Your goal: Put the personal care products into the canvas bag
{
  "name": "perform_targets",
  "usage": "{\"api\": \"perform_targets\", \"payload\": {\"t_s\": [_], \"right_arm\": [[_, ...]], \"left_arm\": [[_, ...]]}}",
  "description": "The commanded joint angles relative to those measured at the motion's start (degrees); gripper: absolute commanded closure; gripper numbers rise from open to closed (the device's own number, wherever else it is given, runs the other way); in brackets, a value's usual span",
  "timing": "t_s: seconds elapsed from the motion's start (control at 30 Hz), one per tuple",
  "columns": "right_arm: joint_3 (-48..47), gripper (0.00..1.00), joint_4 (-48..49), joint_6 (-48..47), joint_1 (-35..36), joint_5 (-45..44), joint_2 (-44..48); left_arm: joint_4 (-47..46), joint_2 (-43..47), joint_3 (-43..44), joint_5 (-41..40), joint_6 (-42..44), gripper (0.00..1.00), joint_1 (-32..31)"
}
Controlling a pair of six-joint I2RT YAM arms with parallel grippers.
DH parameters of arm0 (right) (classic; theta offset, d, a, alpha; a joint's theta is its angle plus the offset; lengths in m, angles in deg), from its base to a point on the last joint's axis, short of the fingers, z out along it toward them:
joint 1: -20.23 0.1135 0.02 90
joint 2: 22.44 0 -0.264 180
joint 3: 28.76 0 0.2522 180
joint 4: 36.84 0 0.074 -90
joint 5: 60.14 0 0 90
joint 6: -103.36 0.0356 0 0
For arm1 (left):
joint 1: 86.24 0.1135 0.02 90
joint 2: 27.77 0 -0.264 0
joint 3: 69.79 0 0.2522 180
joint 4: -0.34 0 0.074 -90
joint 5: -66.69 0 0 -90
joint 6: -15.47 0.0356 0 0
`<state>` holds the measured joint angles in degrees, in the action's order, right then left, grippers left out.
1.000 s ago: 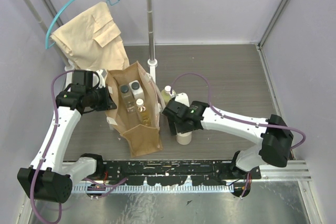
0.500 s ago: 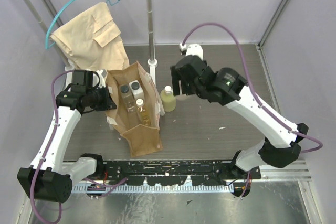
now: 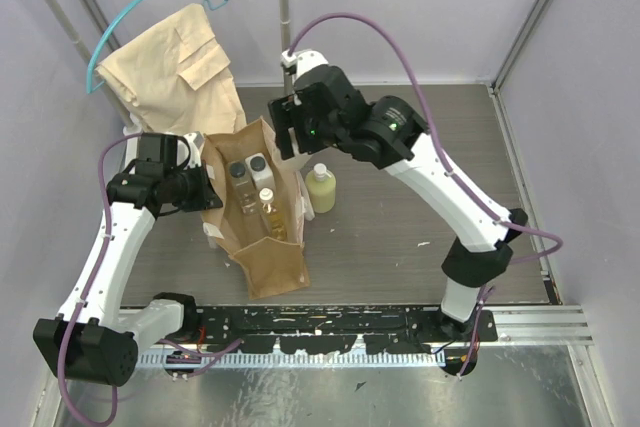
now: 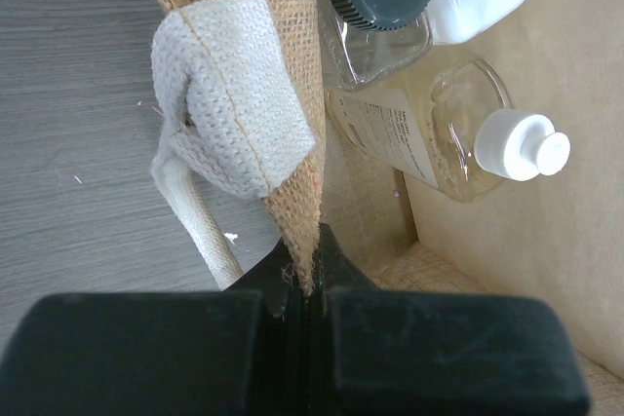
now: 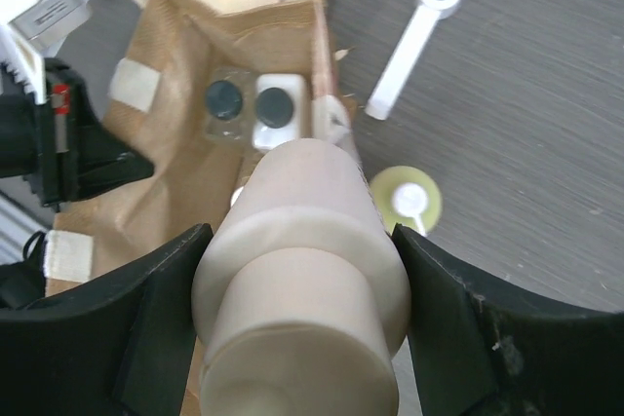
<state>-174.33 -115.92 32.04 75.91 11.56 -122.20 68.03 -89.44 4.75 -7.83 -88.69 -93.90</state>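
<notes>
Cream bottle (image 5: 302,280), lengthwise in the right gripper (image 5: 300,241), points toward the canvas bag (image 5: 185,158).

Inside the tan-brown upright canvas bag (image 3: 272,259) on the surface (image 3: 420,177): clear dark-capped bottle (image 3: 238,175) left of white dark-capped bottle (image 3: 258,166), amber white-capped bottle (image 3: 267,205) before them. Yellow-green white-topped bottle (image 3: 320,190) stands just right of the bag.

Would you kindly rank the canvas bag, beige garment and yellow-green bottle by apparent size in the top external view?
Largest: canvas bag and beige garment, about alike; the garment hangs nearer the camera, so unranked.
Smallest: yellow-green bottle.
</notes>
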Motion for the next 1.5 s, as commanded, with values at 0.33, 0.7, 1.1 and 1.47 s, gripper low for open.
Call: {"api": "perform_targets", "payload": {"t_s": [0.33, 0.7, 1.1, 1.47], "right_arm": [[-9.66, 0.99, 10.49, 0.18, 7.52, 9.08, -9.06], [-1.2, 0.99, 14.07, 2.02, 8.66, 8.99, -11.62], [-1.32, 0.99, 16.73, 1.26, 8.5, 8.01, -18.65], [5.61, 0.99, 17.95, 1.45, 7.26, 1.36, -20.48]], "left_arm": [[2.36, -0.17, 0.49, -0.41, 0.34, 1.0, -0.12], [2.96, 1.04, 0.72, 0.13, 0.31, 1.0, -0.16], [4.42, 2.23, 1.36, 0.32, 0.35, 1.0, -0.14], [5.08, 2.31, 1.5, 0.12, 0.12, 1.0, -0.16]]}}
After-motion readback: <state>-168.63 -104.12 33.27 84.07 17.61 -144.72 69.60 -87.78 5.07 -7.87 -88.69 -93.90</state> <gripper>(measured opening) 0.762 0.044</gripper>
